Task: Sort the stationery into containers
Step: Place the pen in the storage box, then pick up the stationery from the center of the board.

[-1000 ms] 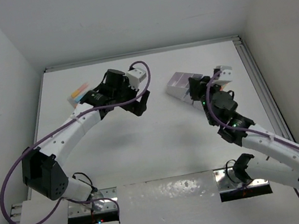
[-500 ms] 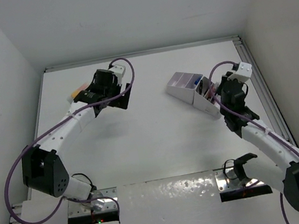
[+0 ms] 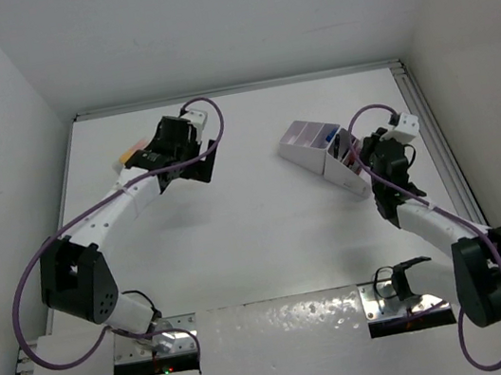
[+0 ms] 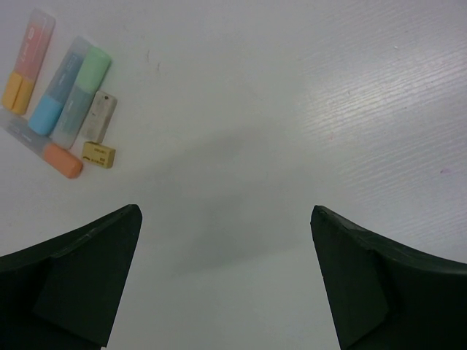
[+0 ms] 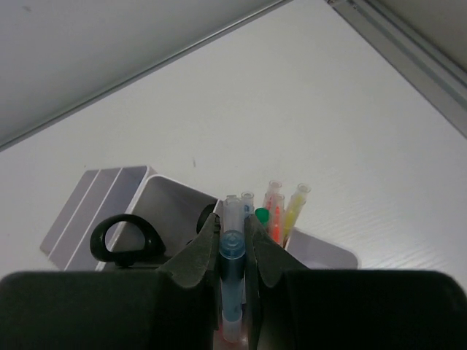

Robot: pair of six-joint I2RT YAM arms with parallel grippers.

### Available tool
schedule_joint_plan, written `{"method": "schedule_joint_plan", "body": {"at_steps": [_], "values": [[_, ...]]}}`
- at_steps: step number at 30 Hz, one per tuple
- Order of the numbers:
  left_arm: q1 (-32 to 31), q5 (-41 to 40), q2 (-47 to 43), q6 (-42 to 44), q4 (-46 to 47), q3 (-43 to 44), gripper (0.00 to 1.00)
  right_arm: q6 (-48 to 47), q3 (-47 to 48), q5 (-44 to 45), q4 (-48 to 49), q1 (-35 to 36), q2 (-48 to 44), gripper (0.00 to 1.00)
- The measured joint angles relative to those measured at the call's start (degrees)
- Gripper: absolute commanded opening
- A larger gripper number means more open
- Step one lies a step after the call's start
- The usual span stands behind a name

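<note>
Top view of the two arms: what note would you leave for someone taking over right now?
Left gripper: open, empty, hovering beside the loose markers on the table.
Right gripper: shut on a blue marker, above the organiser.
Done: scissors and several pens stand in the organiser.
Left: release the blue marker, then bring over the loose markers and the small yellow block.

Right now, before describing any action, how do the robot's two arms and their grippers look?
Both the left arm and right arm have white links with black joint housings, and a purple cable loops along each. The left gripper and right gripper have dark, wedge-shaped fingers.
</note>
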Motion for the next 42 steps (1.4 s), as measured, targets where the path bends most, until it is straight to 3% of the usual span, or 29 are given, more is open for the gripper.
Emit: {"method": "schedule_joint_plan", "body": {"at_steps": [3,4,5,8,14,18,20,23,24,26,29,30,33,37,42], "values": [[0.46,-0.17,0.00,0.00,0.04,0.00,1.00,0.63,-0.33,-2.08,1.84,0.02,2.36,0.01],[0.57,-0.22,0.00,0.00,0.04,0.00,1.00,0.83,-0.42,-2.62,2.21,0.02,2.89,0.05],[0.66,-0.28,0.00,0.00,0.09,0.00,1.00,0.98,-0.50,-3.06,2.34,0.02,3.08,0.22],[0.92,-0.39,0.02,0.00,0.07,0.00,1.00,1.62,-0.57,-3.80,2.29,0.04,3.08,0.54],[2.16,-0.37,0.79,-0.24,0.09,0.04,1.00,-1.38,0.46,-3.96,-2.91,0.94,0.33,0.65],[3.45,-0.02,2.36,-0.96,0.04,0.26,1.00,-4.81,4.63,-3.10,-8.96,3.13,-1.92,0.64],[4.90,0.87,3.28,-1.53,-0.35,0.90,1.00,-6.27,7.43,-2.73,-11.87,4.33,-3.10,0.58],[8.37,2.23,4.35,-2.71,-1.03,2.78,1.00,-8.04,12.17,-2.58,-16.65,6.10,-4.70,0.32],[9.73,2.64,4.68,-2.99,-1.33,3.78,0.99,-8.41,14.36,-2.71,-18.93,6.69,-5.01,0.19],[12.70,3.23,5.44,-3.65,-1.55,6.03,0.96,-8.57,18.43,-3.72,-22.95,7.78,-5.07,0.13],[16.65,3.65,7.02,-4.24,-1.84,9.49,0.77,-8.70,24.79,-6.27,-28.30,9.35,-4.50,0.14],[18.08,3.78,7.85,-4.28,-2.34,10.80,0.65,-8.81,26.49,-7.02,-29.53,9.84,-4.11,0.15],[21.29,3.91,10.67,-4.09,-4.13,14.16,0.56,-9.33,29.35,-9.05,-30.62,10.69,-2.78,0.19],[25.14,3.26,12.87,-2.73,-6.05,15.15,0.58,-10.43,28.35,-12.46,-28.74,10.80,-0.76,0.24],[29.57,0.55,12.57,0.13,-8.13,12.90,0.76,-9.44,25.83,-16.26,-26.88,10.80,1.81,0.27]]}}
